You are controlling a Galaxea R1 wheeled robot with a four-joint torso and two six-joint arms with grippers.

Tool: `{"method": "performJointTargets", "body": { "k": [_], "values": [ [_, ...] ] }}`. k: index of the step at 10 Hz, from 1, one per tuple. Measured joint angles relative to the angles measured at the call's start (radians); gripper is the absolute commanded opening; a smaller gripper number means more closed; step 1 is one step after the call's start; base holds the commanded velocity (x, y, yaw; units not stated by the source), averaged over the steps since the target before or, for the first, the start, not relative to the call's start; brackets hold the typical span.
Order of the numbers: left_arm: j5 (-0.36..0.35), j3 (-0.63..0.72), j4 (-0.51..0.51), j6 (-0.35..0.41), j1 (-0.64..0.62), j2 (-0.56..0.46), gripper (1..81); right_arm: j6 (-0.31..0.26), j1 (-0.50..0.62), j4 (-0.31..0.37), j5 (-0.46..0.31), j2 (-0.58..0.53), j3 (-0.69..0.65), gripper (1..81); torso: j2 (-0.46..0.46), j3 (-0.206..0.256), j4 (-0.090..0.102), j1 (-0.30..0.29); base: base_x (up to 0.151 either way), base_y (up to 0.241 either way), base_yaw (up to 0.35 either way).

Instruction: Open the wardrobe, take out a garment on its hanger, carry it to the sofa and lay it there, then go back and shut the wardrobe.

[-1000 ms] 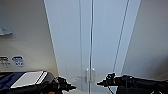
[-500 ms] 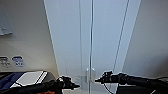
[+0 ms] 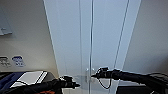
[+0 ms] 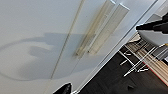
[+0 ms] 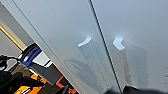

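Head view: I have the wardrobe (image 3: 100,37) squarely ahead, its two white doors shut and the seam between them running straight up the middle toward 12 o'clock. The two small vertical handles (image 3: 89,74) sit on either side of that seam, low in the frame at about 6 o'clock, and I have brought both arms in to that height because that is where the doors must be pulled.

My right gripper (image 3: 94,75) comes in from 4 o'clock and its tip sits at the handles, either touching or just beside them; I cannot tell which. My left gripper (image 3: 75,85) waits lower, at about 7 o'clock from the handles and apart from them, leaving the right arm room to work. I cannot tell whether either gripper is spread or closed; the tips are only dark shapes.

The left wrist view shows the two handles (image 4: 105,27) side by side as pale strips across the seam. In the right wrist view the handles (image 5: 92,60) loom close, which fits that arm being the one lined up for the pull.

With the doors closed, I judge the opening step is not yet done and the clothing is still shut inside.
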Motion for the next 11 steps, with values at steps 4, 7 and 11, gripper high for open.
{"method": "performJointTargets", "body": {
  "k": [4,7,11],
  "values": [
    [0.011,-0.098,-0.001,0.0,-0.004,0.05,81.1,0.004,0.0,0.0,-0.008,0.077,-0.147,81.1,0.0,0.0,0.0,0.0,0.0,0.0,0.0],
    [0.013,-0.114,-0.004,0.0,-0.03,0.069,81.1,0.004,0.007,0.001,-0.015,0.116,-0.246,81.1,0.001,0.0,0.0,0.0,0.0,0.0,0.0],
    [0.012,-0.189,-0.005,0.0,-0.036,0.142,81.1,0.004,0.022,0.003,-0.016,0.182,-0.292,81.1,0.001,-0.001,0.0,0.0,0.0,0.0,0.0]
  ]
}}
